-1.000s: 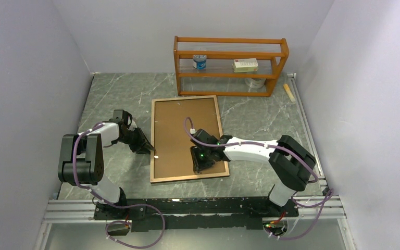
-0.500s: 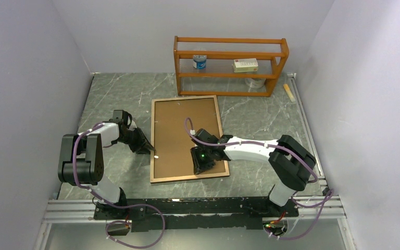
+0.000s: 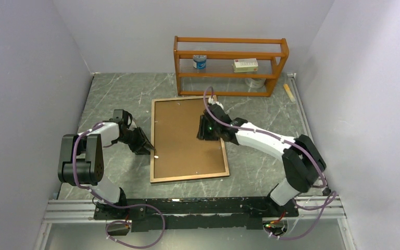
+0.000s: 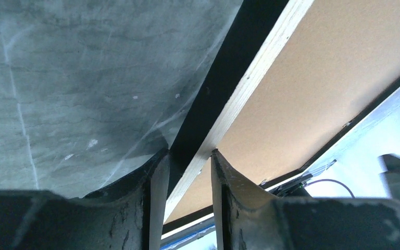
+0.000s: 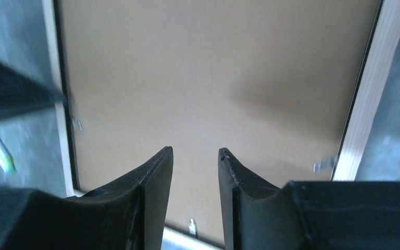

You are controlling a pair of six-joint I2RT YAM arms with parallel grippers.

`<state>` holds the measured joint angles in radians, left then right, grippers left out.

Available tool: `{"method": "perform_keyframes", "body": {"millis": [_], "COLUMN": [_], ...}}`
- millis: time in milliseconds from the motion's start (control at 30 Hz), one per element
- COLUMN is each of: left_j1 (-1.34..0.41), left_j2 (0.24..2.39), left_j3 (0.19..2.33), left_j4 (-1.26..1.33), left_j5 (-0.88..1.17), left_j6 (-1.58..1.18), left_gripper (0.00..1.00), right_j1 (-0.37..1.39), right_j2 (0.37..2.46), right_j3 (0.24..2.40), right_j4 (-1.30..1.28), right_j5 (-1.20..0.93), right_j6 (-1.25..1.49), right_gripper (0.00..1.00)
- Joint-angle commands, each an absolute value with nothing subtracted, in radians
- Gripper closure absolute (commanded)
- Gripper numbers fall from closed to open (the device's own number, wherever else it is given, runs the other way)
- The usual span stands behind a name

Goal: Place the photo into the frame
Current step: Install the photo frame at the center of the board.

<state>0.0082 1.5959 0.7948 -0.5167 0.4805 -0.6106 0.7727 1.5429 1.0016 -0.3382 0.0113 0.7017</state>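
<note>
Left gripper (image 4: 186, 154) straddles the left rail of the frame (image 3: 226, 159), which lies back-up mid-table, grip unclear, while the right gripper (image 5: 195, 151) hovers part-open and empty over the backing sheet (image 3: 182, 151); any leftward tug could skew it.

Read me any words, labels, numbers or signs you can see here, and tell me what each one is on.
No text here can be read.
Label on the can, on the shelf rack: blue and white, too small to read.
Print on the box, same rack: too small to read.
Back of the frame: no text visible.
</note>
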Motion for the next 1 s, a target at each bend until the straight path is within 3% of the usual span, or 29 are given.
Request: {"method": "perform_keyframes", "body": {"millis": [0,133,400,767,967], "left_j1": [0.008,0.008,0.007,0.008,0.008], "left_j2": [1.564,1.583,1.637,1.657,1.655], "left_j3": [0.843,0.854,0.837,0.789,0.818], "left_j4": [-0.537,-0.519,-0.509,-0.552,-0.603], "left_j5": [0.461,0.489,0.503,0.52,0.496], "left_j6": [-0.609,-0.596,-0.603,-0.602,-0.573], "left_gripper": [0.6,0.61,0.73,0.82,0.82], "right_j1": [0.752,0.748,0.73,0.707,0.704], "right_j2": [1.682,1.872,2.227,2.496,2.546], "right_j3": [1.212,1.396,1.773,2.106,2.179], "right_j4": [-0.147,-0.038,0.008,-0.101,-0.19], "right_j5": [0.187,0.187,0.118,0.059,0.059], "right_j6": [0.629,0.534,0.342,0.212,0.152], "right_gripper": [0.59,0.59,0.59,0.54,0.53]}}
